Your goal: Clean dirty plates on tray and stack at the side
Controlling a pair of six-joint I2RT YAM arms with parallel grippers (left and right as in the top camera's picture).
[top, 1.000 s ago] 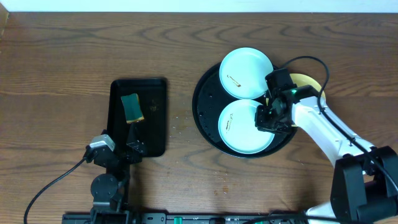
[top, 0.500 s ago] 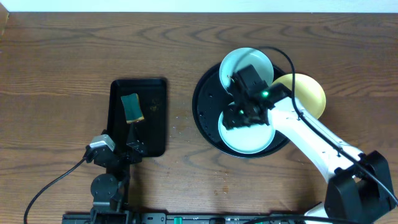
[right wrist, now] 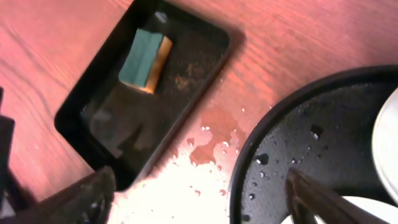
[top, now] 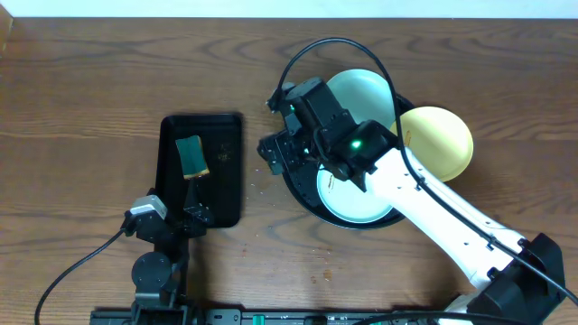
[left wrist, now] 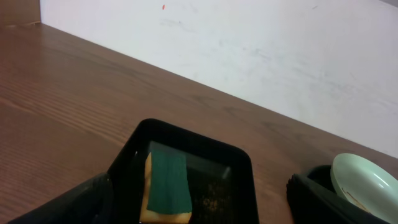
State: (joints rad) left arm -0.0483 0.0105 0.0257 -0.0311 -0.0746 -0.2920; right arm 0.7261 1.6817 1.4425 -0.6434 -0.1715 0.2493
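Above the tray (top: pixel 302 194) at its left rim, right gripper (top: pixel 274 155) hovers empty, fingers apart; well left, left gripper (left wrist: pixel 199 196) also spread wide.

Wooden table (top: pixel 90 81), brown, grained. Resting on it: one rectangular black tray (top: pixel 224 194), left; one round black tray (top: pixel 301 188), right; one pale yellow plate (top: pixel 442 140) partly over the round tray's right edge. Water droplets (right wrist: pixel 208 140) lie between the trays.

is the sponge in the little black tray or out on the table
In it: the sponge lies green side up inside the rim of the rectangular tray, toward its far end.
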